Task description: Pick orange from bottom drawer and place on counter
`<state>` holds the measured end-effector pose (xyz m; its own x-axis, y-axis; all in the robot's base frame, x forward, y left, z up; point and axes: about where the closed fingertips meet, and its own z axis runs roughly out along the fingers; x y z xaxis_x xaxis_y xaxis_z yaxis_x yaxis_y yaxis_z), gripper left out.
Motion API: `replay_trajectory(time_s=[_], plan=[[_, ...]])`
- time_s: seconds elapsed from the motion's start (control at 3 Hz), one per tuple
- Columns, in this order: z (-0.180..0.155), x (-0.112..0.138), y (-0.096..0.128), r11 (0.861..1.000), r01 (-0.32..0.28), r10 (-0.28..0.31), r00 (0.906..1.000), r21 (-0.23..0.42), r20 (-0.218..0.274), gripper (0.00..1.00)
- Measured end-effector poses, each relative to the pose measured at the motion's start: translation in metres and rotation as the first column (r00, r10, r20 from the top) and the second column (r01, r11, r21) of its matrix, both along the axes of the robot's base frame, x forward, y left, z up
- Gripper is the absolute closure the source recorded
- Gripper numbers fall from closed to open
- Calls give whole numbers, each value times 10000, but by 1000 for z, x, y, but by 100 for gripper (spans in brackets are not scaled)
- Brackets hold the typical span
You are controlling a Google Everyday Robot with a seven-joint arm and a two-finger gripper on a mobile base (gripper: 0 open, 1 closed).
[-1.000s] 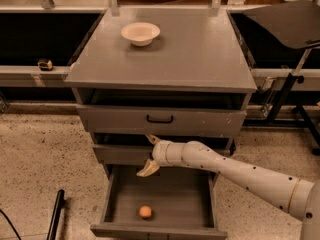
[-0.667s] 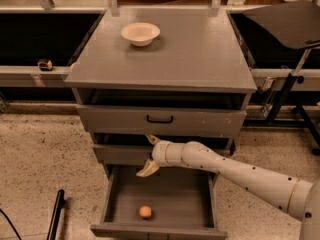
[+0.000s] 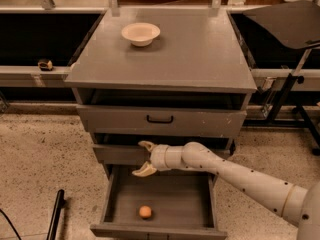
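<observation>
- The orange [image 3: 145, 212] lies loose on the floor of the open bottom drawer [image 3: 176, 196], near the front wall and left of centre. It is round and smooth, so a nudge from one finger before both close would likely send it rolling.
- The hand [image 3: 145, 158] hangs above it, level with the middle drawer [image 3: 114, 154], fingers apart and empty. The upper finger is close to that drawer's face and may scrape or catch there on the way down.
- The arm reaches in from the right, so a steep descent could knock the bottom drawer's right or front wall.
- A shallow or off-centre grip could let the fruit slip on the lift and drop back, or fall to the floor.
- The tabletop [image 3: 200, 59] sits back from the open drawer, so moving in without first lifting clear risks striking its edge.
- Once set down, the orange may roll off. The bowl [image 3: 140, 33] stands at the back left.
</observation>
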<state>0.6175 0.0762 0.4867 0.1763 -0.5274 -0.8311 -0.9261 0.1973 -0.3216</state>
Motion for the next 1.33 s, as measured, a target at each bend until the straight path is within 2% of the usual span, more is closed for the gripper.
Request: replay_trajectory(time_s=[0.33, 0.67, 1.0, 1.33], plan=[[-32, -41, 16, 9921, -1251, 1229, 9853, -110, -1185, 18], [-58, -84, 2, 9736, -2166, 1967, 9562, -722, -2166, 19], [-83, -114, -29, 9581, -2342, 1867, 9473, -1648, -2605, 12], [-89, -121, -33, 9541, -2381, 1850, 9457, -1818, -2672, 1]])
